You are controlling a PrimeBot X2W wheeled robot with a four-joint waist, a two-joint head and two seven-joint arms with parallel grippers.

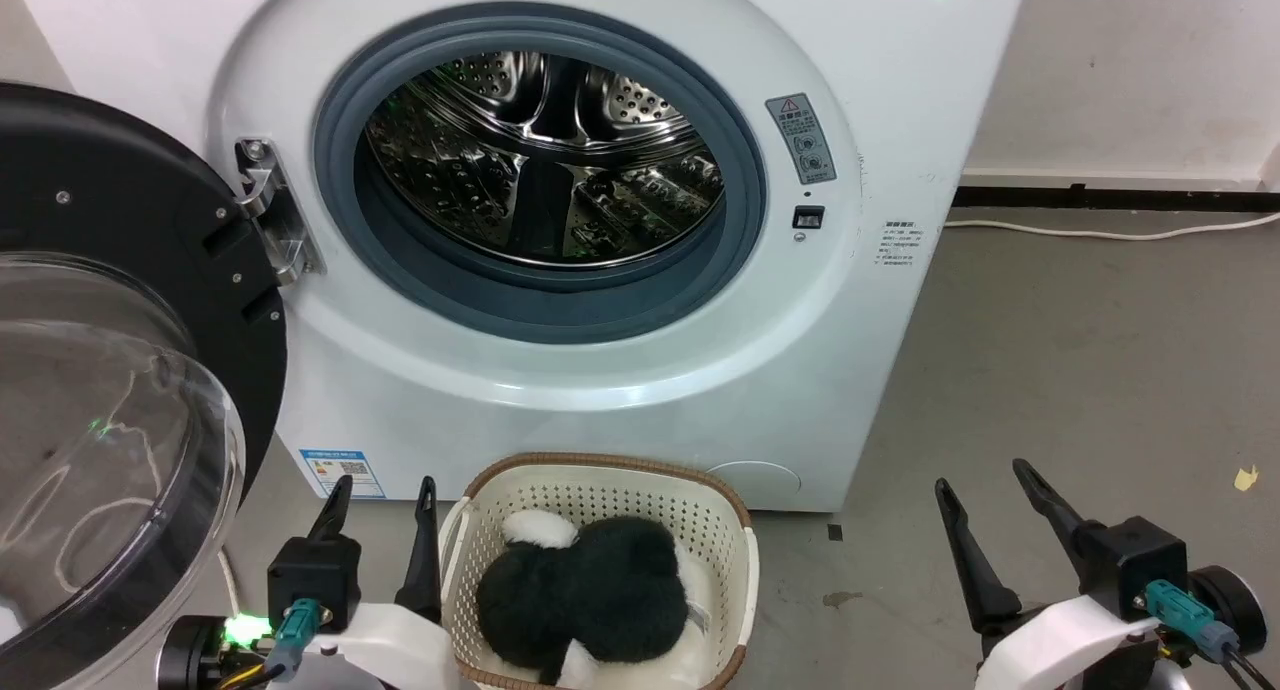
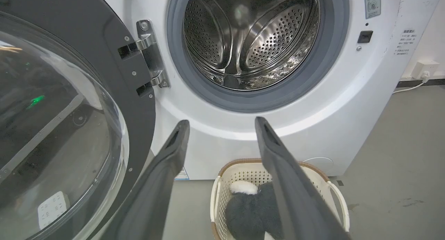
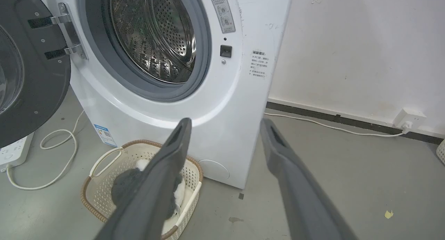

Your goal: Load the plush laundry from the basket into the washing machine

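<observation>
Nothing is picked up yet, so I judge the task to be at its opening step. The fluffy black plush laundry [image 1: 590, 590] with white furry patches lies in the cream perforated plastic basket [image 1: 600, 500], which stands on the floor just before the large white front-loading washing machine [image 1: 830, 370]. Its black-framed clear bubble door [image 1: 110, 370] is swung wide, and the shiny perforated steel drum [image 1: 540, 160] looks empty.

The left tool [image 1: 384, 488] hangs just beside the basket's left wall, fingers spread and holding nothing. The right tool [image 1: 980, 478] is well apart to the right, also spread and empty.

Next, one tool probably has to dip into the basket, close deep in the fur, and lift over the grey rubber door ring [image 1: 745, 220].

The head view's bottom edge cuts off the basket's near end. In each wrist view a finger covers part of the plush. The basket floor beneath it is hidden.
</observation>
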